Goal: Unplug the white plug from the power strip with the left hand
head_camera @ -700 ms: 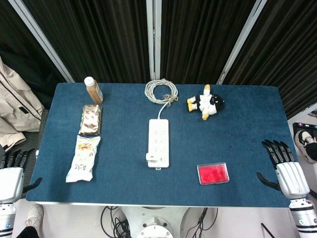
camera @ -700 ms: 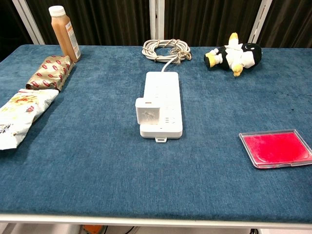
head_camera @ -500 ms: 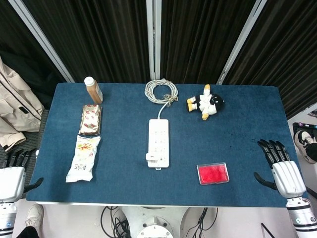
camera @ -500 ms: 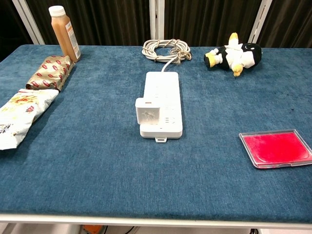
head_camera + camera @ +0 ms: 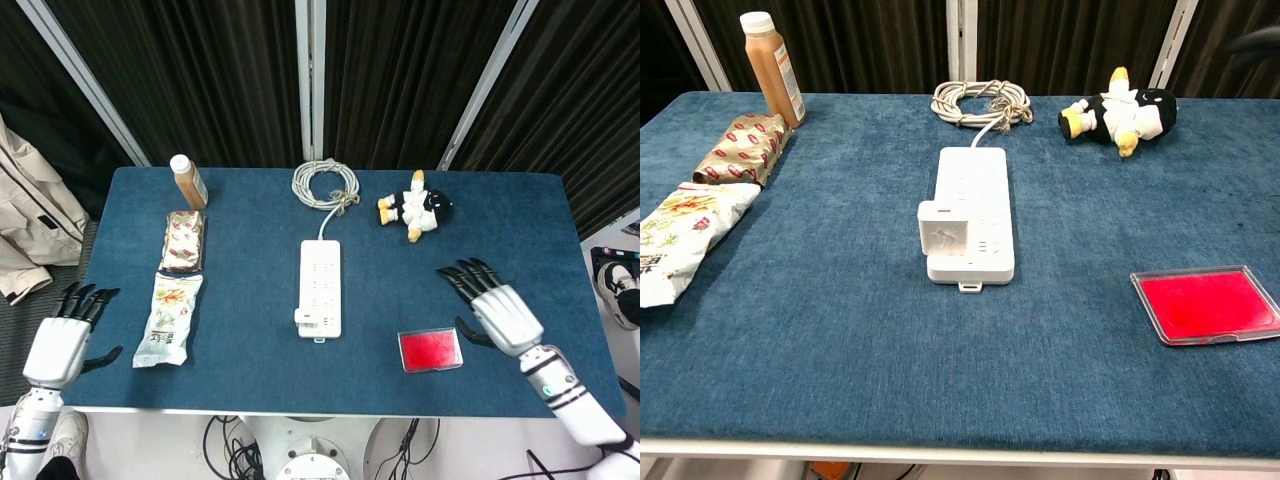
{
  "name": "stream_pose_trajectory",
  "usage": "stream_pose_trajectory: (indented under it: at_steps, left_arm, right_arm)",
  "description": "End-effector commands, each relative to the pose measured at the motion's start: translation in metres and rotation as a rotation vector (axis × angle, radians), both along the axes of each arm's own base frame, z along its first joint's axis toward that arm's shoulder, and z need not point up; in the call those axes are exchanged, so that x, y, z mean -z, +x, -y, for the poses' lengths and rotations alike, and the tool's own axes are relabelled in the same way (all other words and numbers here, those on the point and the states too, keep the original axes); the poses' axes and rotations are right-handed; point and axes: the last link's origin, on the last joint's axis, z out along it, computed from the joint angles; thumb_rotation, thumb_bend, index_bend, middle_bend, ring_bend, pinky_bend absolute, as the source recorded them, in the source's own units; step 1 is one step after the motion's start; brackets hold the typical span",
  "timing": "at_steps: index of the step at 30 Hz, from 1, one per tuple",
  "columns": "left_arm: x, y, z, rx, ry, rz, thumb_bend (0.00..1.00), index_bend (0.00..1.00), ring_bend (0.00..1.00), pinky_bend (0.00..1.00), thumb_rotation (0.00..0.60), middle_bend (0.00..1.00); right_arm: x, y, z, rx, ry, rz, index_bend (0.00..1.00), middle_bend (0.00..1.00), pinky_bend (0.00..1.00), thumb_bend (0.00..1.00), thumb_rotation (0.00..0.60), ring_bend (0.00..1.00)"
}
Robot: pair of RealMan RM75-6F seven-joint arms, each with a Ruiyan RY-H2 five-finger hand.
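A lab test bay: black curtains [image 5: 400, 80] behind a blue-clothed table [image 5: 250, 350], cables underneath

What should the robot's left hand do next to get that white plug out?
Probably reach right, across the table, toward the white plug on the power strip. The left hand hangs open off the table's left edge, holding nothing, far from the plug.

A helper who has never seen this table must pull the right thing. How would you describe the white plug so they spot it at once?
Start at the blue table and find the long white power strip lying at its middle, its coiled cord at the far edge. The white plug sits at the strip's near end, on its left side. It is the only block standing up from the strip's flat top.
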Motion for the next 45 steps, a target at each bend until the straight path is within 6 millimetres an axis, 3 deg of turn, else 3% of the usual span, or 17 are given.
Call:
stream_pose_trajectory:
  at_steps: [1, 6, 13, 24, 37, 45]
  left_arm:
    - [0.019, 0.029, -0.024, 0.121, -0.087, 0.05, 0.12, 0.19, 0.09, 0.14, 0.6, 0.19]
    - [0.053, 0.064, -0.061, 0.224, -0.224, 0.125, 0.12, 0.23, 0.12, 0.21, 0.6, 0.2]
    - [0.096, 0.107, -0.092, 0.287, -0.347, 0.159, 0.12, 0.23, 0.12, 0.24, 0.6, 0.2]
    - [0.155, 0.141, -0.109, 0.303, -0.451, 0.204, 0.12, 0.27, 0.18, 0.29, 0.6, 0.24]
    - [0.189, 0.169, -0.119, 0.336, -0.503, 0.223, 0.12, 0.28, 0.2, 0.3, 0.6, 0.27]
    - [0.201, 0.171, -0.124, 0.33, -0.503, 0.198, 0.12, 0.28, 0.23, 0.36, 0.6, 0.29]
  right_arm:
    - [0.037, 0.069, 0.065, -0.117, 0.184, -0.057, 0.03, 0.12, 0.0, 0.44, 0.6, 0.0]
    - [0.076, 0.112, 0.103, -0.162, 0.259, -0.136, 0.05, 0.12, 0.0, 0.45, 0.6, 0.0]
    - [0.111, 0.133, 0.123, -0.176, 0.294, -0.225, 0.06, 0.12, 0.0, 0.45, 0.6, 0.0]
    - [0.141, 0.132, 0.132, -0.144, 0.29, -0.25, 0.11, 0.12, 0.0, 0.43, 0.6, 0.0]
    - [0.157, 0.116, 0.134, -0.109, 0.277, -0.269, 0.19, 0.17, 0.0, 0.42, 0.6, 0.0]
    - [0.16, 0.112, 0.132, -0.116, 0.278, -0.287, 0.19, 0.18, 0.0, 0.42, 0.6, 0.0]
